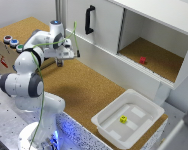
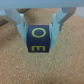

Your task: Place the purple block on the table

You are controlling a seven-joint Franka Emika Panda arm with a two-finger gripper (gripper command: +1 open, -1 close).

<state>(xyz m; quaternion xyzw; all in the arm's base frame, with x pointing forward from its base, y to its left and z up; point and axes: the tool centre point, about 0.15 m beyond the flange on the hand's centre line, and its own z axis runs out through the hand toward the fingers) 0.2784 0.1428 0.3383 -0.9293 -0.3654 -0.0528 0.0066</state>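
Observation:
The purple block (image 2: pixel 39 39), dark with yellow letters on its faces, sits between my gripper's (image 2: pixel 40 29) two fingers (image 2: pixel 20 24) in the wrist view. The fingers press on both of its sides. The brown cork table (image 2: pixel 42 69) lies below it; I cannot tell whether the block touches it. In the exterior view my gripper (image 1: pixel 59 62) hangs over the far left part of the table (image 1: pixel 84 90), next to the cabinet. The block is too small to make out there.
A cork-topped wooden box with coloured buttons (image 1: pixel 9 42) stands at the exterior view's left. A white cabinet with a black handle (image 1: pixel 89 20) holds a red block (image 1: pixel 143 60). A white bin (image 1: pixel 144 107) at the front right holds a yellow block (image 1: pixel 123 119).

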